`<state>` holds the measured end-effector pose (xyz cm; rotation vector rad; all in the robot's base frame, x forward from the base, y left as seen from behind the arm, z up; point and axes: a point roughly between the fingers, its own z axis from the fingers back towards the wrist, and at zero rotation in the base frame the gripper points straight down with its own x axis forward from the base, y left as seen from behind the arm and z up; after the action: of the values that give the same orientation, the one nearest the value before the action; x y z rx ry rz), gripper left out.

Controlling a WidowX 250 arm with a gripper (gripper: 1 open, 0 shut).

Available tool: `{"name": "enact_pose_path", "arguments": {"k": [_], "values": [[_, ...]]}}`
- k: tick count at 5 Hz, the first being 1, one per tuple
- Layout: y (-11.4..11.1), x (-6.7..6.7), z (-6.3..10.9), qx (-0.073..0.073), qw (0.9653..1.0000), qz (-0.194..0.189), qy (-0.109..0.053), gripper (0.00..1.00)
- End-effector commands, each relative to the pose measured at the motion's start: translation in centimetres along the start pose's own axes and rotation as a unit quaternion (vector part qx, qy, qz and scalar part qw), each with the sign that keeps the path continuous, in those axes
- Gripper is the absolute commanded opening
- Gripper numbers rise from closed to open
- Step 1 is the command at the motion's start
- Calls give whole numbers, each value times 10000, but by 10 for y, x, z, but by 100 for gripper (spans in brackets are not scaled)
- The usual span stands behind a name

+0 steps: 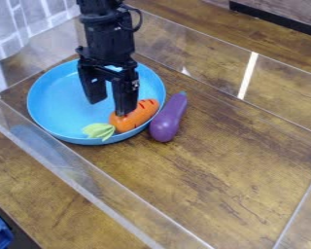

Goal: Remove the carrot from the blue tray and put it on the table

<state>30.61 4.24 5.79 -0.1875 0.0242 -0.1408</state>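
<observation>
The table [236, 165] spreads dark and glossy beneath the black arm, which points steeply down from the upper left. The blue tray [48, 102] sits under the pincer [106, 97], whose fingers stand wide apart, holding nothing. The carrot [132, 117] lies just right of the fingertips, inside the tray's rim, with a purple eggplant [169, 117] beyond it.

Glossy wood-grain table [210, 185], smooth plastic blue tray [48, 102], clear acrylic edging [67, 165].

no readable text, labels or numbers
</observation>
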Motion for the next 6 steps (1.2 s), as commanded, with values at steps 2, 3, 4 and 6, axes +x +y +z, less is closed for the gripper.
{"name": "enact_pose_path", "arguments": {"k": [2, 3, 4, 6], "values": [[15, 13, 25, 192, 9976, -464, -467, 100], [18, 20, 17, 178, 9951, -850, -463, 100], [11, 25, 21, 179, 9944, -901, -523, 100], [-2, 37, 30, 188, 9928, -993, -643, 100]]}}
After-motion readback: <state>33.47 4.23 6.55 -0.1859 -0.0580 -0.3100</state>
